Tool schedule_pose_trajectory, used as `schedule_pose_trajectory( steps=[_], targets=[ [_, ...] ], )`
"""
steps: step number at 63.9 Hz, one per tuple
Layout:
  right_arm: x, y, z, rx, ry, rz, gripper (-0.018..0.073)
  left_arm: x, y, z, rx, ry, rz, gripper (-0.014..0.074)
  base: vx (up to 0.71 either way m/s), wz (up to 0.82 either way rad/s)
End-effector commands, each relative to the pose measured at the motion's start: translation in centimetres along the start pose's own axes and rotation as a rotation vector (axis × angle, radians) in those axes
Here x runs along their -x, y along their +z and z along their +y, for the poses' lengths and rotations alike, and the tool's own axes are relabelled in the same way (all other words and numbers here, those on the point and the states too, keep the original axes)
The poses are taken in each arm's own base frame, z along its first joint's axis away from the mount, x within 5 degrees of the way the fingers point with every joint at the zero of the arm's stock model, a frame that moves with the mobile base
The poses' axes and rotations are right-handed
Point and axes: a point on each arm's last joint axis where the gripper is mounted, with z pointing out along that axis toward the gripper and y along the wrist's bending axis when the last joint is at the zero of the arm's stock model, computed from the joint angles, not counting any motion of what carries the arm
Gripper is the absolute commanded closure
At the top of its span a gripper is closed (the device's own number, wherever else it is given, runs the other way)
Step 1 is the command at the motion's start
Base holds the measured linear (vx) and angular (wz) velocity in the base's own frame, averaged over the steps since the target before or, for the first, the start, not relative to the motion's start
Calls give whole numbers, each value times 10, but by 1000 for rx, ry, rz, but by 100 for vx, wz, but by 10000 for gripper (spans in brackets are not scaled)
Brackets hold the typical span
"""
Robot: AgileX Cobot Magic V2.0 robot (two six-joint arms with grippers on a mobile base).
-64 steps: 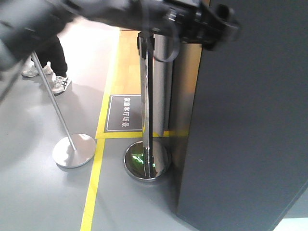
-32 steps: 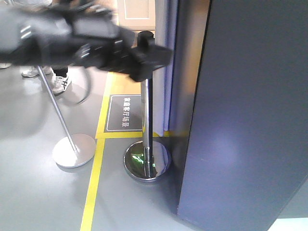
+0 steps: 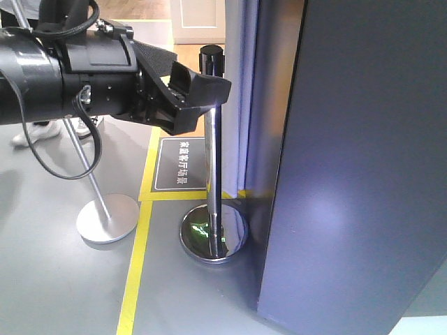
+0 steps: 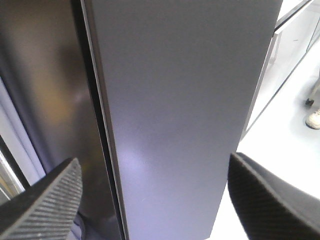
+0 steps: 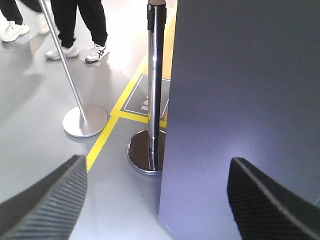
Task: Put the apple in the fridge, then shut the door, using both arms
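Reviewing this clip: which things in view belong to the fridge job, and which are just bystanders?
Job: fridge, dark grey outside facing the cameras; left gripper, open and empty; right gripper, open and empty. No apple visible.

Bystanders: upright chrome post; tilted post; floor sign; yellow floor tape; person's shoes.

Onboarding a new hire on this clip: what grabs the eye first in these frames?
The big black arm sweeping in from the upper left of the front view, its claw open and empty in front of a chrome stanchion post. Next, the dark grey fridge filling the right half. Both wrist views face that grey panel; the apple is nowhere in view.
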Motion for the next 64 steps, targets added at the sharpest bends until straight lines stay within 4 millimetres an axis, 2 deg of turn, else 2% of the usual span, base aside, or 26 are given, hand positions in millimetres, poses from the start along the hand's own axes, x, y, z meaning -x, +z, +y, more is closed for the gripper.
schedule_pose_trajectory(
  steps=[1,26,32,48,56,64],
  targets=[
    [14,-4,-1,-15,-4,-95,9,18,-15,-3,10,-12,-114,27,0,0],
    [29,-2,-6,-58,47,-239,9,18,-15,-3,10,-12,-114,27,0,0],
    [40,16,-18,-142,84,-273,9,18,-15,-3,10,-12,-114,27,0,0],
    [68,85,-48,-346,44,-210,9,18,-15,-3,10,-12,-114,27,0,0],
    [90,107,-62,-433,26,-210,9,18,-15,-3,10,-12,-114,27,0,0],
    [108,121,-87,-528,75,-222,9,18,-15,-3,10,-12,-114,27,0,0]
  ],
)
